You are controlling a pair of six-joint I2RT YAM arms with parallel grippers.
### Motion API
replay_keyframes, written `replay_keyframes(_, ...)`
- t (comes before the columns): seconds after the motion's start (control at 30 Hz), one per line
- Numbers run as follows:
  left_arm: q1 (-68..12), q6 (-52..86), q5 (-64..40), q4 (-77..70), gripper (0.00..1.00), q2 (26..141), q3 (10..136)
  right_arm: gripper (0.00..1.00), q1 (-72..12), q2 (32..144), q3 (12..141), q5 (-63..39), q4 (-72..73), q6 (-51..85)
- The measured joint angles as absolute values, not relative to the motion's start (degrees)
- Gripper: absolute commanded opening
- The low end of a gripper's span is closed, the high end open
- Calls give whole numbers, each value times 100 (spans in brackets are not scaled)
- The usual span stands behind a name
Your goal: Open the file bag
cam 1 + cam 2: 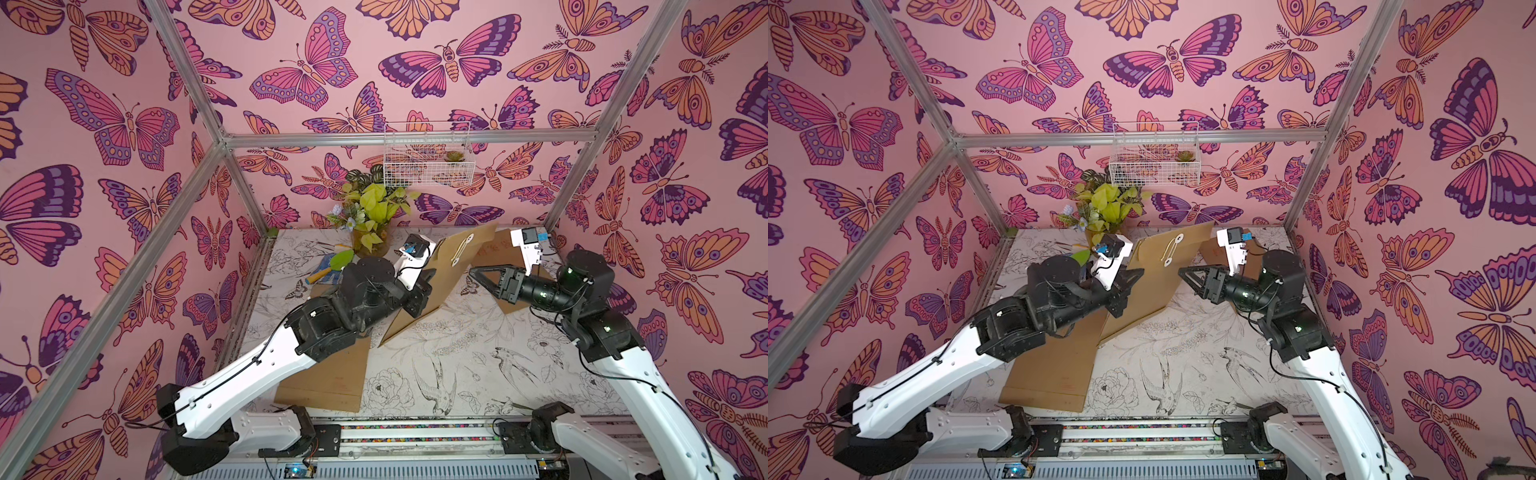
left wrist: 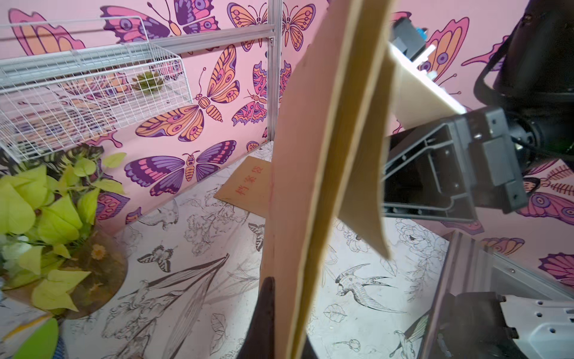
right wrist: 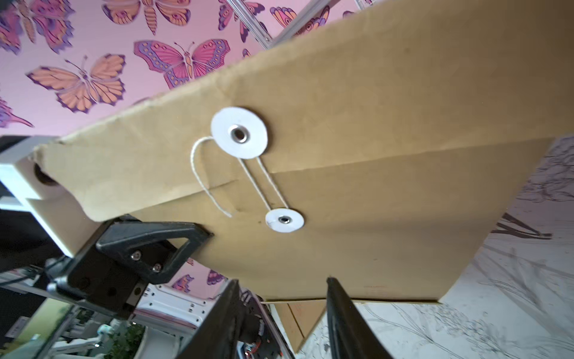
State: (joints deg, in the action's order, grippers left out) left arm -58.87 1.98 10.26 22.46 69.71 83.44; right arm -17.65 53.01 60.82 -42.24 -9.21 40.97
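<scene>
The file bag [image 1: 449,270] [image 1: 1154,278] stands raised on edge over the middle of the tabletop [image 1: 457,374], tilted, with its flap end highest and toward the back wall. Its low corner comes down near a second bag [image 1: 332,374] lying flat under the left arm; whether they touch cannot be told

The left gripper [image 1: 429,275] [image 3: 202,234] is clamped on the file bag's side edge, just below the flap. In the left wrist view the bag [image 2: 310,155] runs edge-on out from between its fingers

The right gripper [image 1: 476,272] [image 3: 282,281] hovers just beside the face of the bag, jaws moderately apart with nothing between them and not touching the paper

The flap is shut. The string [image 3: 264,186] runs in two strands from the large disc [image 3: 239,133] on the flap to the small disc [image 3: 284,220] on the body, and its loose end loops off beside them

A third bag [image 2: 248,183] with red characters lies flat at the back right of the tabletop. A plant [image 1: 374,208] stands at the back, and a wire basket [image 1: 428,153] hangs on the wall above it
</scene>
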Motion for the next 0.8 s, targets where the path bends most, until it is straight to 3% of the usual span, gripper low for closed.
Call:
replay_keyframes(0.5,-6836,-1247,2626,2906,0,7850,9430,54,-1806,5476,5758,-4613,1083,5131)
replay_keyframes(0.8,-7166,-1820,3301,3000,0,8038,9793,34,-1824,5476,5699,-4602,1245,5181)
